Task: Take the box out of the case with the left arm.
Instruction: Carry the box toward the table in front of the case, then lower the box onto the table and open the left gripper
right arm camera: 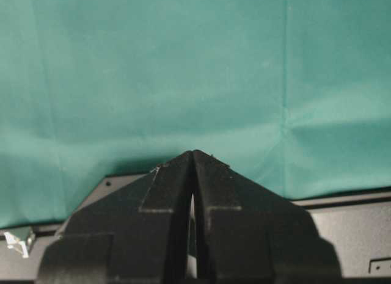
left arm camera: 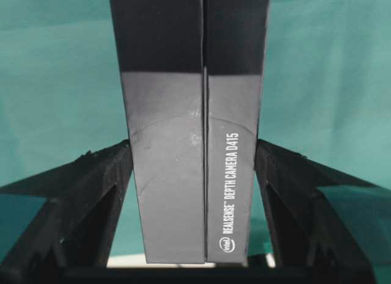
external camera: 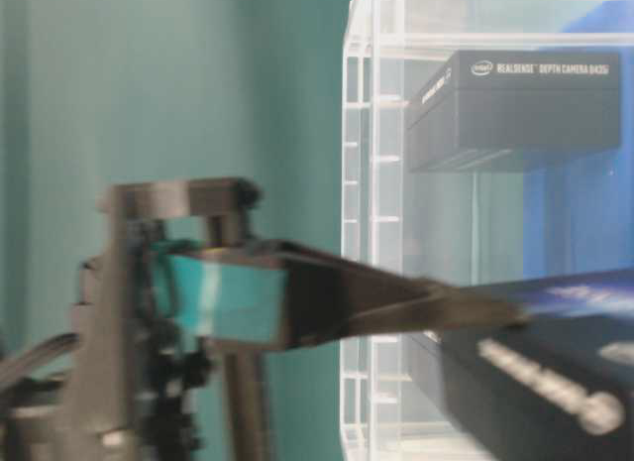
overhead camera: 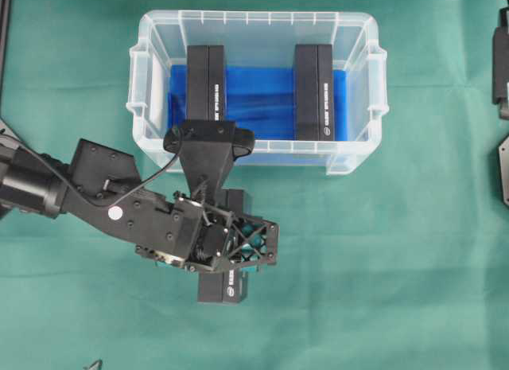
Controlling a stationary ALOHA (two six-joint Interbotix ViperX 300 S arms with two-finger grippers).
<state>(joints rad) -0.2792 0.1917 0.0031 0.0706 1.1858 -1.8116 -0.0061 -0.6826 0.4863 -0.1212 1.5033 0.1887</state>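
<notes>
The clear case with a blue sheet on its bottom stands at the back middle. Two black boxes stand in it, one at the left and one at the right. A third black box is outside the case, held above the green cloth in front of it. My left gripper is right over this box. In the left wrist view the box sits between both fingers, which press its sides. My right gripper is shut and empty over the cloth.
Green cloth covers the table. Parts of the right arm show at the right edge of the overhead view. In the table-level view the case wall stands just behind the left gripper's finger.
</notes>
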